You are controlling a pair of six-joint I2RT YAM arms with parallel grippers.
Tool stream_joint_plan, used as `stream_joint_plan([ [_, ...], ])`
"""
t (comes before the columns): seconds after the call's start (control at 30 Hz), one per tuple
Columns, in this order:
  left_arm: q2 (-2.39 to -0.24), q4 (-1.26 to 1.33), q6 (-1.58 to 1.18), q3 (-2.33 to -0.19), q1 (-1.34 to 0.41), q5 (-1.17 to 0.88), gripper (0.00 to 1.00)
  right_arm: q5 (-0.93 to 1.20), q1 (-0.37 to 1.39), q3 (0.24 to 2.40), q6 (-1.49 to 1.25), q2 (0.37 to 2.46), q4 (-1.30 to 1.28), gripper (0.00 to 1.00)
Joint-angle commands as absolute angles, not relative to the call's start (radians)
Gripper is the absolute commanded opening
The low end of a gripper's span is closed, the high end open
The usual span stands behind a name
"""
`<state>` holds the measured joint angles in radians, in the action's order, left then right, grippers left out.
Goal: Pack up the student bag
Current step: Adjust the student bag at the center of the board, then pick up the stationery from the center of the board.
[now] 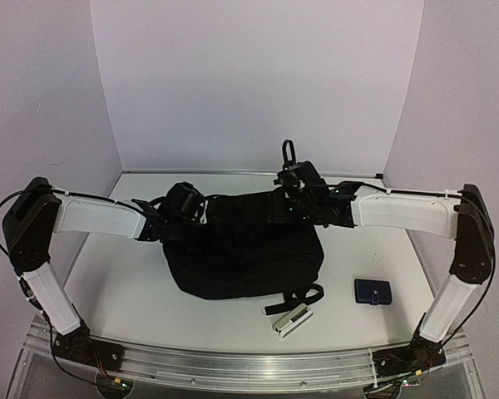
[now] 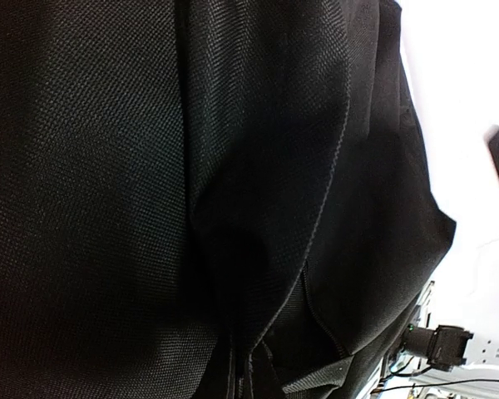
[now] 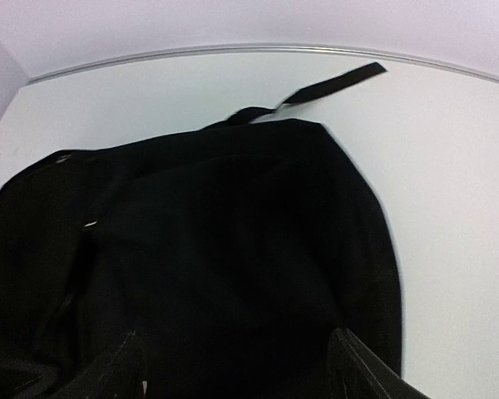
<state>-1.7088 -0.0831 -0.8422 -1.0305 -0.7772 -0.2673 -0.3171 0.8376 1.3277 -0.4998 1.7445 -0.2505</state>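
Note:
The student bag point(image 1: 243, 249), a large black fabric backpack, lies in the middle of the table. My left gripper point(image 1: 193, 213) is at its upper left edge. The left wrist view is filled with the bag's fabric point(image 2: 108, 166); folds gather to a pinch at the bottom centre, and the fingers are hidden under them. My right gripper point(image 1: 294, 189) hovers over the bag's far right top. In the right wrist view its fingers point(image 3: 362, 370) stand wide apart and empty above the bag point(image 3: 216, 249).
A small dark-blue pouch point(image 1: 373, 291) lies right of the bag. A silver-white oblong item point(image 1: 291, 320) lies near the front edge beside a black strap point(image 1: 299, 298). Another strap point(image 3: 333, 83) trails toward the back wall.

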Motion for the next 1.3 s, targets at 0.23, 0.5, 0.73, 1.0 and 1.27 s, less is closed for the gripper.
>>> stream_joint_plan([
  [0.23, -1.684, -0.006, -0.903, -0.966, -0.764, -0.245, 0.00, -0.414, 0.948, 1.574, -0.467, 2.014, -0.268, 0.73],
  [0.5, -1.668, -0.008, -0.893, -0.965, -0.765, -0.250, 0.00, -0.404, 0.950, 1.629, -0.468, 2.107, -0.273, 0.73],
  [0.73, -1.671, -0.016, -0.882, -0.981, -0.764, -0.255, 0.00, -0.319, 0.951, 1.613, -0.521, 2.110, -0.331, 0.71],
  [1.0, -1.666, -0.053, -0.859, -1.006, -0.764, -0.244, 0.00, -0.205, 0.984, 1.483, -0.577, 2.010, -0.370, 0.71],
  [1.27, -1.655, -0.062, -0.854, -1.008, -0.764, -0.237, 0.00, -0.174, 0.943, 1.408, -0.652, 2.033, -0.370, 0.61],
])
